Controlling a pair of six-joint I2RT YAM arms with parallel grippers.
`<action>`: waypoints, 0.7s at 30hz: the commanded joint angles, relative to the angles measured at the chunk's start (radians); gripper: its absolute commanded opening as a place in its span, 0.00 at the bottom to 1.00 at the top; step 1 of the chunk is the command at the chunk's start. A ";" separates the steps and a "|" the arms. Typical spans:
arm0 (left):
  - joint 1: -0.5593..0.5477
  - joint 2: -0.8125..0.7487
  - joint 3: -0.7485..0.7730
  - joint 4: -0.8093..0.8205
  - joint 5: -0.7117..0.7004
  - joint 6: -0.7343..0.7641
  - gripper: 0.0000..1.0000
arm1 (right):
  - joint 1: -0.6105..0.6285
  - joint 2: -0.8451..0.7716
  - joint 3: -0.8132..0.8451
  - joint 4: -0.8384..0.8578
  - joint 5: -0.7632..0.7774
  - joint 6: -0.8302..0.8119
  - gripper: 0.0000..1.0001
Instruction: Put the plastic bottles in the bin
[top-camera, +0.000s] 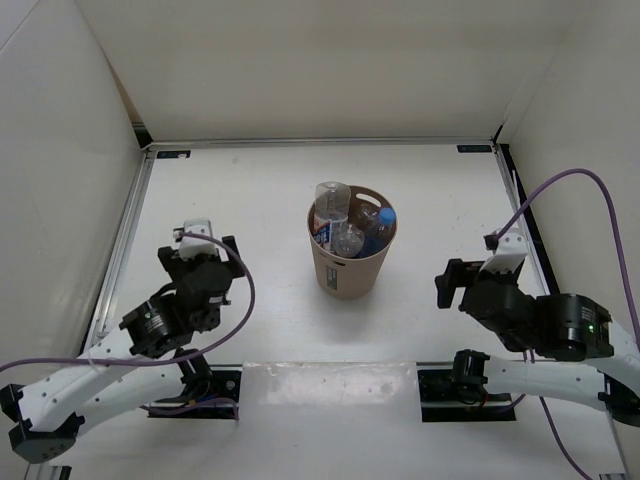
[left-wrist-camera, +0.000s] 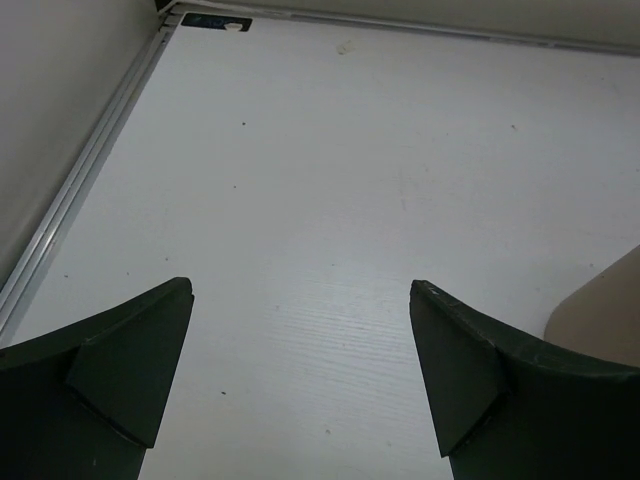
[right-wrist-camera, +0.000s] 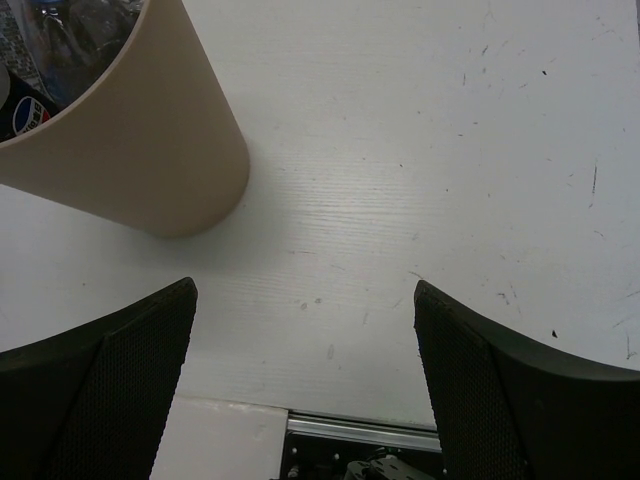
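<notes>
The bottles (top-camera: 345, 225) are sitting together inside the bin (top-camera: 345, 275), which is standing upright near the middle of the counter (top-camera: 250, 200). From left to right, a clear bottle (top-camera: 330, 197) is poking its base above the rim, a second clear one (top-camera: 348, 239) is leaning in the middle, and a blue-capped bottle (top-camera: 384, 221) is resting against the right wall. The right wrist view is also showing a dark label (right-wrist-camera: 25, 113) among them, though the exact count is hard to read.

They look empty, so they are probably light, thin-walled and apt to dent or slip under a hard squeeze. The stiffer neck or shoulder would be the safer place to take hold. The bin looks rigid and is taking their weight without tipping. No bottle is showing outside it, so the job looks finished.

The left arm is lying low along the near left of the counter with its elbow bent. The left tool (top-camera: 205, 240) is pointing toward the far wall, well apart from the bin, with its jaws spread wide and nothing between them. Only a sliver of the bin is showing at the edge of its view.

The right arm is folding in from the near right corner. The right tool (top-camera: 447, 284) is facing the bin from a short way off, gaping wide and carrying nothing.
</notes>
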 joint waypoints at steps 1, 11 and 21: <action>0.067 0.025 0.070 -0.042 0.113 -0.031 1.00 | 0.001 0.019 -0.004 0.009 0.027 0.010 0.90; 0.282 0.099 0.133 -0.069 0.565 0.009 1.00 | 0.006 0.044 -0.002 0.005 0.027 0.016 0.90; 0.519 0.086 0.075 -0.025 0.783 -0.060 1.00 | 0.039 -0.025 -0.008 -0.004 0.041 0.036 0.90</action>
